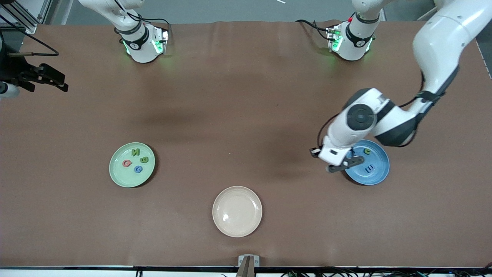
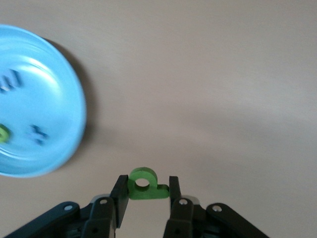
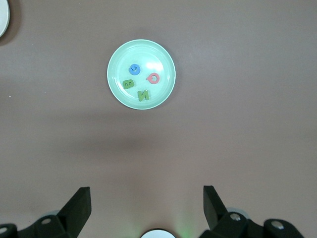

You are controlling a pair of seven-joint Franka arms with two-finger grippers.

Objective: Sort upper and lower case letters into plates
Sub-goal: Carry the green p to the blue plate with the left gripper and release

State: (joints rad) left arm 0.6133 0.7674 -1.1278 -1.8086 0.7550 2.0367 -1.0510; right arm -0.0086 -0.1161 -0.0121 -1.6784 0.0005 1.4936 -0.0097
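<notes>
Left gripper (image 2: 144, 191): it is gripping a small green letter (image 2: 144, 183) between its jaws, one finger on the narrow edge at each end; it is hanging over bare table (image 1: 246, 96) just beside the rim of the blue plate (image 1: 378, 173), at the edge toward the right arm's end.
Right gripper (image 3: 146, 208): it is waiting with its jaws spread wide and nothing between them, high above the table; the green plate (image 3: 166, 62) is lying well out ahead of the jaws.
Green letter: it is looking like a lower-case shape, a ring with a short foot; which letter cannot be told.
Handling: judging by its look, the letter is light, stiff and thin, probably foam or wood, not fragile; its smooth edges might slip, so a pinch along its length, from ring side to foot end, as now, seems the best hold.
Blue plate: it is holding a dark m-like letter (image 1: 369, 168) and a green one (image 1: 367, 151); it is shallow plastic, likely light enough to slide if nudged.
Green plate: it is carrying four capitals, N (image 3: 143, 94), B (image 3: 129, 84), a blue G (image 3: 134, 70) and a red one (image 3: 153, 78).
Beige plate (image 1: 237, 211): it is lying empty.
Left wrist view: it is showing the held letter, which the front view is hiding under the wrist.
Right wrist view: it is showing the capitals more plainly.
Front view: it alone is showing all three plates at once.
</notes>
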